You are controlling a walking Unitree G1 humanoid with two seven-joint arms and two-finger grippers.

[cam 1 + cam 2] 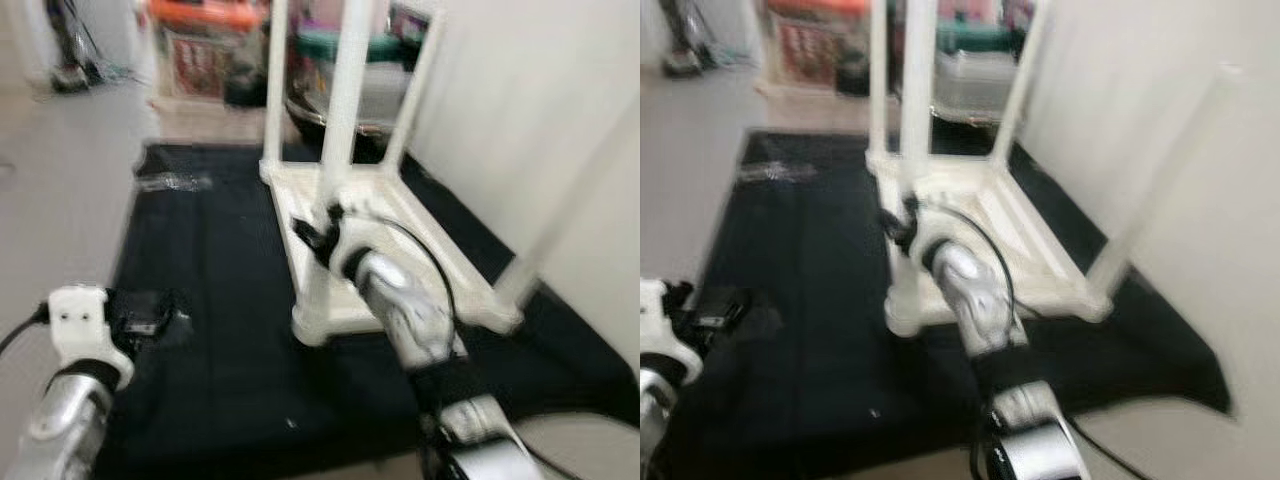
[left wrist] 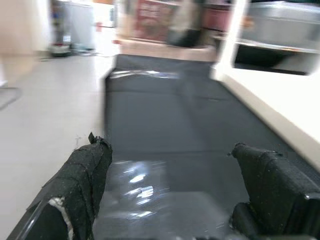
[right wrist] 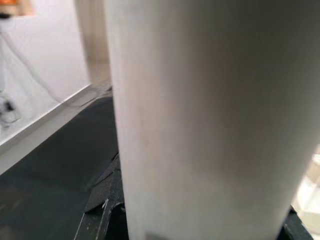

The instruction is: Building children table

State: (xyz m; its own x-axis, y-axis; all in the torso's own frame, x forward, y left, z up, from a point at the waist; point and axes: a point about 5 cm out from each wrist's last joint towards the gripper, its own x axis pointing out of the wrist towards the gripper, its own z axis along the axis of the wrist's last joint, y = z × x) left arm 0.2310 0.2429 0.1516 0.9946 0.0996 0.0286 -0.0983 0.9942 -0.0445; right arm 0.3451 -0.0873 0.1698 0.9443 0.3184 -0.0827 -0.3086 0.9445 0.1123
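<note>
With the head views blurred, detail is limited.
Table: white children's table lies upside down on the black mat, top flat on the mat, legs pointing up.
Legs: four white legs; the far two and the near-centre one stand close together in the head views, the near right leg rises at the corner by the wall.
Right gripper: right gripper is at the near-centre leg, low on it, just above the upturned tabletop.
Right jaws: they sit either side of that leg; the right wrist view has the white leg right up against the camera with black finger parts at both lower edges. Pinching the leg, as far as the views show.
Right arm: silver forearm runs from lower right up across the table's near edge, black cable looping over it.
Left gripper: left gripper hovers low over the mat's left part, well apart from the table.
Left jaws: spread wide, nothing between them; black padded fingers at each side of the left wrist view.
Plastic: clear glossy plastic sheet lies on the mat under the left jaws; a strip of clear tape lies at the mat's far left corner.
Floor: pale floor left of the mat.
Wall: white wall along the right side.
Background: blurred boxes and bins beyond the mat; contents cannot be made out.
</note>
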